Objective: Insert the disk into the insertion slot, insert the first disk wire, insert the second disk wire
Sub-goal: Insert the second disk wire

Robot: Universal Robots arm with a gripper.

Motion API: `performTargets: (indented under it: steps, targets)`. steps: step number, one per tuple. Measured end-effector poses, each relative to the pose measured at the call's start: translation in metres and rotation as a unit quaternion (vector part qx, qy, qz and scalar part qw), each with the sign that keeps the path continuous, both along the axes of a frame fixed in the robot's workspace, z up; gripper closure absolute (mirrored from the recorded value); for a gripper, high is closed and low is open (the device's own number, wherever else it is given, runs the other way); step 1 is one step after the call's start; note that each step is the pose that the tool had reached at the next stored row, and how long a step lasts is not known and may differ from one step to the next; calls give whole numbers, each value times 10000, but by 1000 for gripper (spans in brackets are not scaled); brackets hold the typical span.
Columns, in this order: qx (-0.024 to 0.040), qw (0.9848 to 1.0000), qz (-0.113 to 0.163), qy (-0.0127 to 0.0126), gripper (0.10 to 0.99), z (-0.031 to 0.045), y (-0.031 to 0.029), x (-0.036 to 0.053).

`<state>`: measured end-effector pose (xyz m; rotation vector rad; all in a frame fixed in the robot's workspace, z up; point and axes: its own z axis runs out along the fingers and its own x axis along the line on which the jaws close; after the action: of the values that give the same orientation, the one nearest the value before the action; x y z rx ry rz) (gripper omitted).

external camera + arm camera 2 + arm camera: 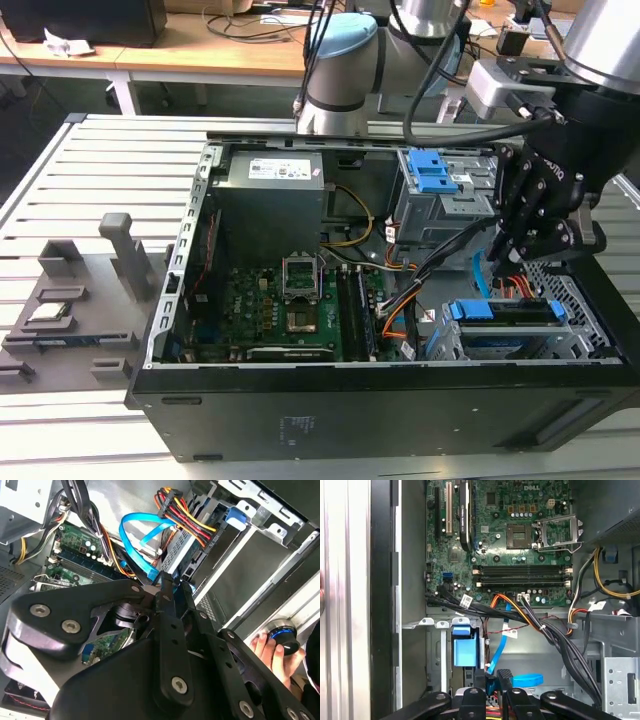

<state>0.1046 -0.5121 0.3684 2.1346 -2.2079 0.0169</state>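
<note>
**Exterior view.** The open case (pixel 350 410) stands on a slatted table (pixel 90 160). The gripper (pixel 510 258) hangs inside the case at the exterior view's right, just above the slot (pixel 578 300). The disk (pixel 500 311) sits in that slot, blue frame uppermost, directly under the gripper but apart from it. The blue cable (pixel 479 272) rises beside the disk toward the fingertips.

**Second wrist view.** The gripper (pixel 165 582) has its fingers drawn close together, not yet closed on the dark end of the blue cable (pixel 136 540), which loops away just beyond them. The red-orange wires (pixel 192 521) and their dark plug lie past that loop, clear of the fingers. I cannot tell whether the plug is seated. A hand (pixel 270 650) rests on a knob, well apart.

**First wrist view.** The gripper (pixel 494 677) is part open at the blue cable (pixel 497 652). The disk (pixel 465 650) lies just beside the fingertips. The motherboard (pixel 510 545) lies beyond.
</note>
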Motion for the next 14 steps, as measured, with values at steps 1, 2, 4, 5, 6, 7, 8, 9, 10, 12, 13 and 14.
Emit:
performTargets:
  steps: [1, 2, 4, 5, 6, 7, 8, 9, 10, 12, 13, 14]
  targets:
    - [-15, 10000, 1, 0, 847, -2, 0, -2]
    - [-15, 10000, 0, 0, 847, -2, 0, -3]
    - [-15, 10000, 0, 0, 847, 13, 0, -3]
    - [-14, 10000, 0, 0, 847, 14, 0, -3]
    - [-14, 10000, -2, 0, 847, 13, 0, -3]
    - [-15, 10000, -51, 0, 847, 14, 0, -4]
    - [-17, 10000, -84, 0, 847, 13, 0, -4]
    - [-20, 9999, -100, 0, 847, 10, 0, -4]
    - [-20, 9999, -100, 0, 847, 10, 0, -3]
    - [-20, 9999, -100, 0, 847, 9, 0, -3]
    - [-20, 9999, -100, 0, 847, 9, 0, -3]
    - [-20, 9999, -100, 0, 855, 9, 0, -3]
